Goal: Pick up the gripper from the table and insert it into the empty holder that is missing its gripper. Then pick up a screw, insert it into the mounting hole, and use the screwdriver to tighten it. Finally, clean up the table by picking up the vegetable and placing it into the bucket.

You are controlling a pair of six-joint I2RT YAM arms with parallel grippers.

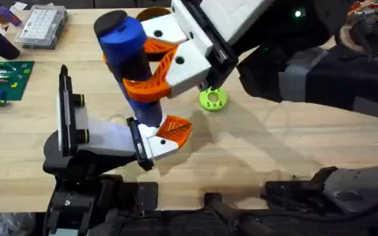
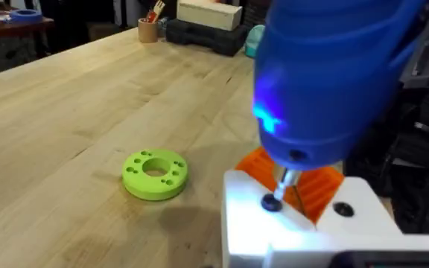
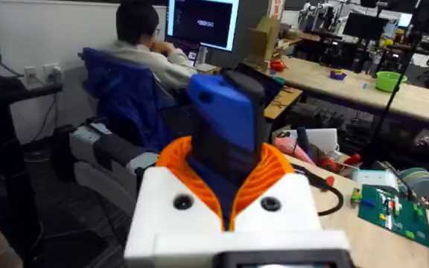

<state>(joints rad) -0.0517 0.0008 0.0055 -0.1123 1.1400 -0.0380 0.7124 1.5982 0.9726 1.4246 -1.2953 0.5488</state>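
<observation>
Jaws of the right gripper (image 1: 151, 73), white with orange ribbed pads, are clenched around the blue screwdriver (image 1: 131, 62), held upright above the table (image 1: 261, 147). Its thin metal tip (image 2: 281, 187) meets a dark screw (image 2: 272, 202) seated in the left gripper (image 1: 169, 136) directly below the screwdriver; those jaws are clenched. Beyond the screwdriver lies a lime-green disc (image 1: 212, 99) with holes.

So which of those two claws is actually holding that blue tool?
The right gripper, reaching from the upper right: its orange pads clamp the screwdriver. The left gripper sits lower, near its tip.
</observation>
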